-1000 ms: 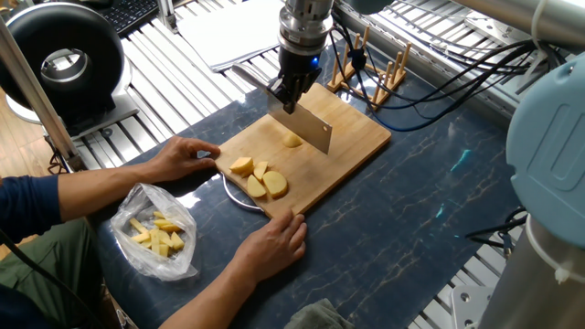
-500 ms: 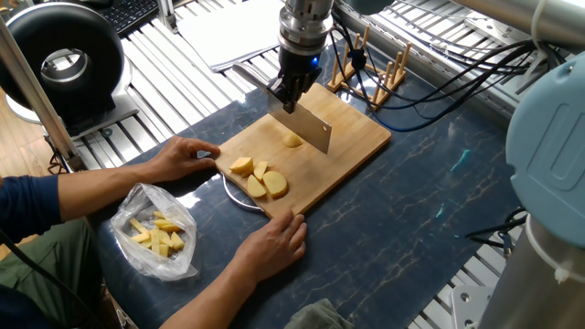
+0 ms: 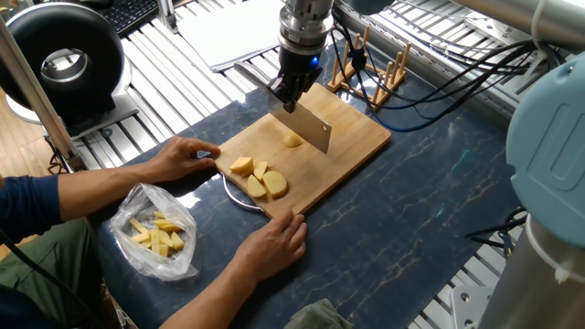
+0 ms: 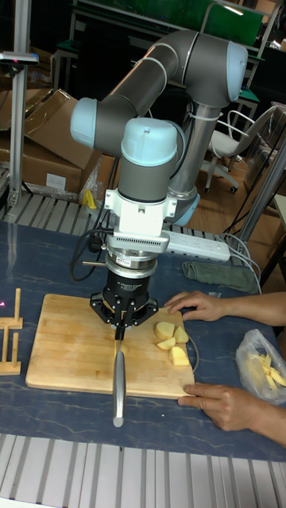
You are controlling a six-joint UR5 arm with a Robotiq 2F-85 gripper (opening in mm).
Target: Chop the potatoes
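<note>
- Fixed view: the pincer point(image 3: 291, 99) is clenched on the top of a cleaver's blade, near the handle; the blade hangs edge-down over the middle of the cutting board point(image 3: 356, 137).
- One small potato piece point(image 3: 292, 141) lies on the board just beside the blade, on the side nearer the person.
- A cluster of larger potatoes point(image 3: 259, 177) sits close to the board corner nearest the person, apart from the blade.
- A round metal rim point(image 3: 233, 195) shows under that corner of the board.
- The person's one hand point(image 3: 183, 156) presses the board's edge; the other hand point(image 3: 271, 243) rests at the board's near corner.
- A clear plastic bag point(image 3: 157, 232) with yellow sticks lies on the dark counter point(image 3: 411, 210), toward the person's edge.
- A wooden rack point(image 3: 373, 73) stands past the board's far corner.
- Tall fixed view: the pincer point(image 4: 121, 325) points straight down, with the cleaver point(image 4: 118, 385) seen edge-on and extending past the board's near edge.
</note>
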